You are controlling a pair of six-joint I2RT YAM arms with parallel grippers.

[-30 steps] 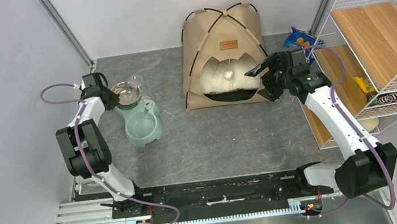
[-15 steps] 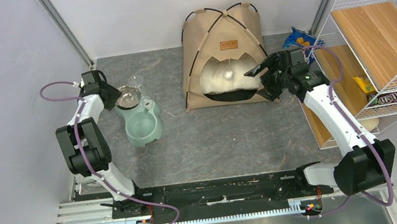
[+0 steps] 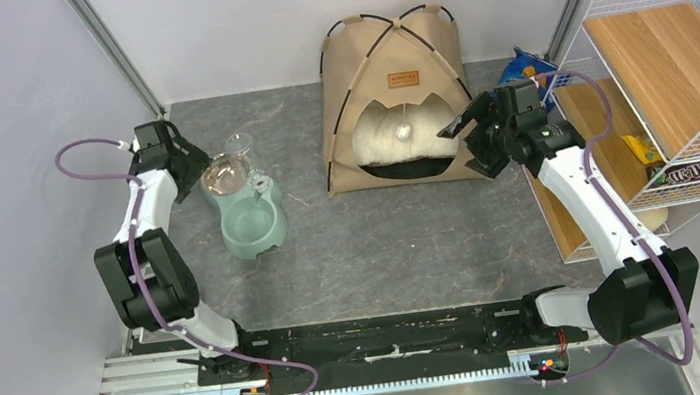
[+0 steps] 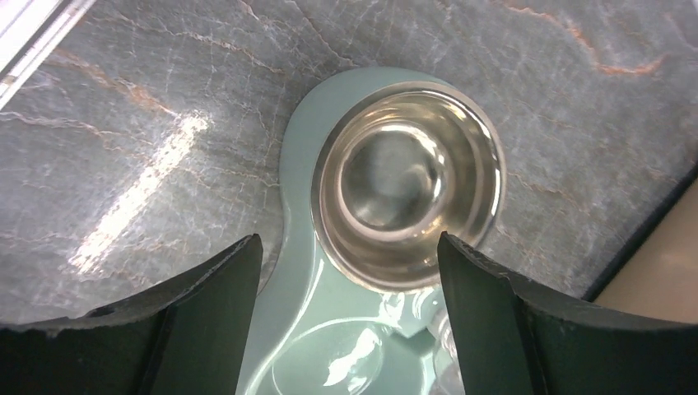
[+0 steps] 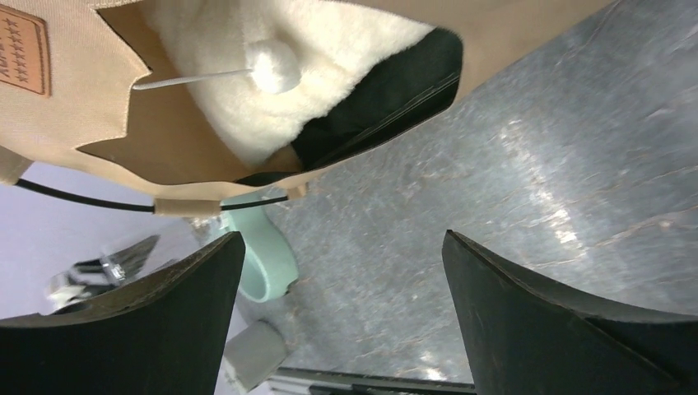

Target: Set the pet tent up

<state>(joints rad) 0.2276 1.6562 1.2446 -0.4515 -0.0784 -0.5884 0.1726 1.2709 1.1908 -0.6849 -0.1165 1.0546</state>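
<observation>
The pet tent [image 3: 389, 52] stands upright at the back centre, tan with black crossing poles and a brown label [image 3: 402, 79]. A fluffy white pillow [image 3: 400, 143] lies inside, and the white pompom [image 5: 276, 66] hangs over the opening. My right gripper [image 3: 467, 147] is open beside the tent's front right corner. In the right wrist view the right gripper [image 5: 342, 234] has only floor between its fingers, below the tent's [image 5: 123, 123] lower edge. My left gripper [image 4: 347, 243] is open above a steel bowl [image 4: 407, 177] seated in a green feeder [image 4: 300, 271].
The green feeder [image 3: 250, 220] sits on the floor at the left, with the left gripper [image 3: 189, 163] at its far end. A wire rack with wooden shelves [image 3: 676, 97] fills the right side. A blue snack bag [image 3: 526, 65] lies beside the tent.
My left gripper has opened and risen a little, leaving the steel bowl in the feeder. The right gripper shifted slightly to the right and stays open.
</observation>
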